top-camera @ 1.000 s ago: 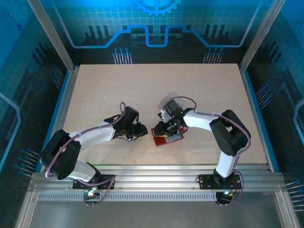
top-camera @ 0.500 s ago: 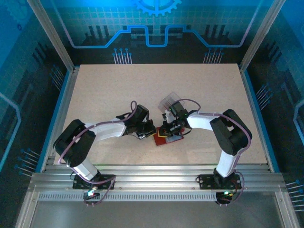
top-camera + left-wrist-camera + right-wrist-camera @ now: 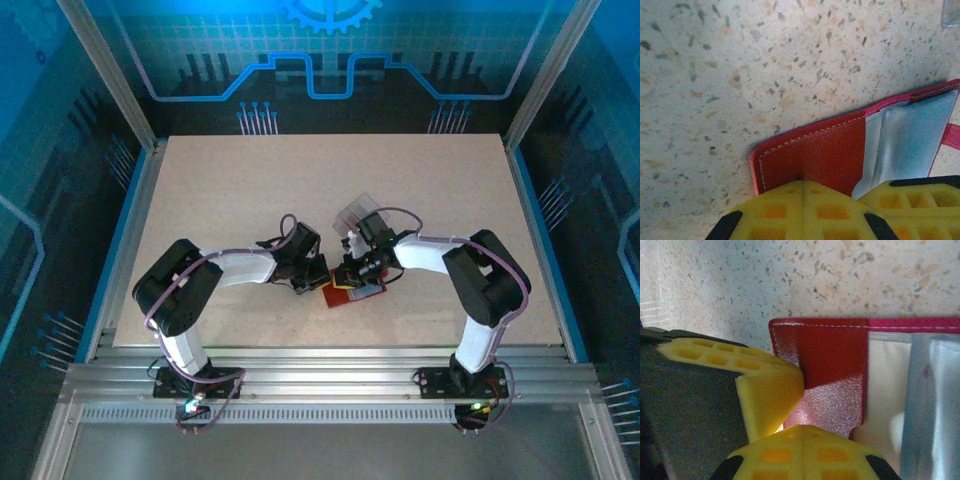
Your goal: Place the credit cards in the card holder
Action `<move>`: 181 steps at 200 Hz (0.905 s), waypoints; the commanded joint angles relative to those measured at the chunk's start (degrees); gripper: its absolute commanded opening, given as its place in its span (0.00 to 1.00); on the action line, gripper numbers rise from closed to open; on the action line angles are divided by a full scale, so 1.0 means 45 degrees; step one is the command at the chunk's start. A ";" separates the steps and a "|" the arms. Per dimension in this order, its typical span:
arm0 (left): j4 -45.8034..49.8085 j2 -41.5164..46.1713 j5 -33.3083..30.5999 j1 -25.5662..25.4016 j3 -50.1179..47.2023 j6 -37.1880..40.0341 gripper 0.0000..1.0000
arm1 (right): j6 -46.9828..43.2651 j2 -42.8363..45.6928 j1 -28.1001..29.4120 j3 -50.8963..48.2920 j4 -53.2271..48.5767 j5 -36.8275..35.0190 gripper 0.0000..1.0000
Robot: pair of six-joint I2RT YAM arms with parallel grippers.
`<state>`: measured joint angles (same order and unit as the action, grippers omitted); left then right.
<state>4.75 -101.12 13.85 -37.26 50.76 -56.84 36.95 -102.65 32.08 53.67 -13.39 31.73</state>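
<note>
The red card holder (image 3: 354, 293) lies open on the table between both arms. Its red flap (image 3: 815, 157) and pale grey pockets (image 3: 910, 135) face up. My left gripper (image 3: 807, 186) is shut, its yellow tips resting on the red flap near the corner. My right gripper (image 3: 805, 432) is also shut, its tips on the same red flap (image 3: 832, 360) beside the pale pockets (image 3: 920, 405). The left gripper's yellow finger (image 3: 765, 382) shows at the left of the right wrist view, touching the flap. The credit cards are hidden.
A clear plastic box (image 3: 356, 213) sits just behind the right gripper, and its corner (image 3: 951, 12) shows in the left wrist view. The speckled table (image 3: 230, 190) stretches away on all sides. A metal frame and blue walls surround it.
My left arm has swung right until its gripper reached the card holder, and its jaws have closed. The right gripper has closed too and shifted slightly over the holder.
</note>
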 commanded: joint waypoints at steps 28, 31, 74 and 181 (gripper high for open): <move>0.0677 -0.0577 -0.0523 -0.0012 -0.0211 0.0729 0.00 | -0.1485 0.1143 -0.0558 0.1091 -0.2588 -0.0727 0.20; 0.0698 -0.0576 -0.0529 -0.0021 -0.0222 0.0779 0.00 | -0.1565 0.1209 -0.0582 0.1146 -0.2713 -0.0857 0.20; 0.1542 -0.0230 -0.0805 -0.0002 -0.0044 0.1637 0.00 | -0.2742 0.1135 -0.0707 0.2412 -0.4795 -0.3366 0.23; 0.2856 -0.0246 -0.0963 0.0125 0.1019 0.2921 0.00 | -0.4149 -0.0346 0.0487 0.3264 -0.5601 -0.6494 0.36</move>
<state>12.62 -101.21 11.42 -37.23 54.04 -46.06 20.16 -102.59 32.29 67.13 -37.12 5.13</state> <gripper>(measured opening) 0.059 0.357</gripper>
